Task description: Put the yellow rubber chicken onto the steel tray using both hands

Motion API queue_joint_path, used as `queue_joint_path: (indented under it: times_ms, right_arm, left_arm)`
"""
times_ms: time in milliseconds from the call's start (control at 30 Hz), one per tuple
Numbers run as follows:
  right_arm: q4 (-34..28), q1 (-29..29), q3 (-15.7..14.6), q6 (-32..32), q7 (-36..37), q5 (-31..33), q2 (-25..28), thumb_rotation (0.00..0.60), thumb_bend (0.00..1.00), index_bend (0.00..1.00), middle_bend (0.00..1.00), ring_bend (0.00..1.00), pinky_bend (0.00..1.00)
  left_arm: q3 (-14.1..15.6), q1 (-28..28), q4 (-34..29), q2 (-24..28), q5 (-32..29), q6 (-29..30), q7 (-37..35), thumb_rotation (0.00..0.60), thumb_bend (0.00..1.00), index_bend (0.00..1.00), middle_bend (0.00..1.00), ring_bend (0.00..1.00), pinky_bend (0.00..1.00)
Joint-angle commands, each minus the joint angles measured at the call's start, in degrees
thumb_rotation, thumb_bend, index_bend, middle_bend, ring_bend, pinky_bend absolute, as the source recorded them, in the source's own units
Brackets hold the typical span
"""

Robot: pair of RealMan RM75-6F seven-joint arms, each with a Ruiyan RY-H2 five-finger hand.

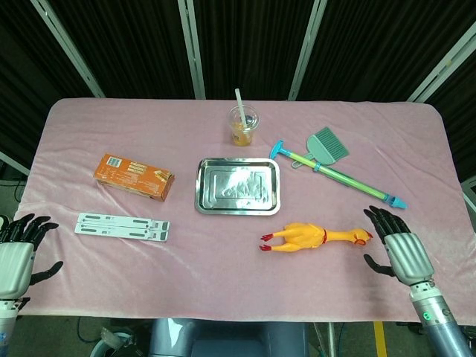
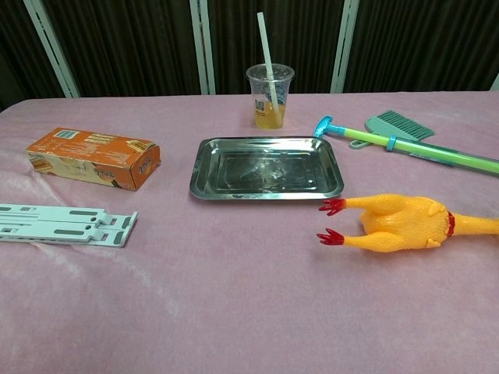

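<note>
The yellow rubber chicken (image 1: pixel 316 236) lies on its side on the pink cloth, red feet toward the left, head toward the right; in the chest view the chicken (image 2: pixel 405 224) sits at the right edge. The empty steel tray (image 1: pixel 201 195) rests just beyond it at mid-table; the chest view shows the tray (image 2: pixel 204 187) too. My right hand (image 1: pixel 398 251) hovers open, fingers spread, just right of the chicken's head without touching it. My left hand (image 1: pixel 18 256) is open at the table's front left corner, far from both. Neither hand appears in the chest view.
An orange box (image 1: pixel 134 176) and a white flat folding stand (image 1: pixel 121 226) lie left of the tray. Behind the tray stands a plastic cup (image 1: pixel 243 125) with a straw. A small green dustpan brush (image 1: pixel 328 144) and a long green-blue stick (image 1: pixel 336 174) lie at the back right.
</note>
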Motion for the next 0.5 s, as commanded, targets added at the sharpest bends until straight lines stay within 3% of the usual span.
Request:
queue_joint_path:
  times_ms: [33, 233, 500]
  right_arm:
    - [0.8, 4.4, 0.6, -6.6, 1.1, 1.8, -0.2, 0.6, 0.31, 0.0, 0.06, 0.07, 0.13]
    - [2.9, 9.6, 0.8, -14.8, 1.2, 3.7, -2.4, 0.6, 0.31, 0.0, 0.06, 0.07, 0.13]
    - [6.1, 13.7, 0.7, -20.8, 0.7, 6.1, -5.5, 0.6, 0.31, 0.0, 0.06, 0.07, 0.13]
  left_arm:
    - [-0.1, -0.1, -0.1, 0.0, -0.1, -0.1, 0.1, 0.6, 0.06, 0.28, 0.2, 0.1, 0.16]
    - [-0.2, -0.5, -0.3, 0.2, -0.7, -0.9, 0.5, 0.6, 0.06, 0.28, 0.19, 0.1, 0.16]
    - [-0.2, -0.7, -0.4, 0.4, -1.4, -1.4, 0.5, 0.6, 0.06, 0.28, 0.19, 0.1, 0.16]
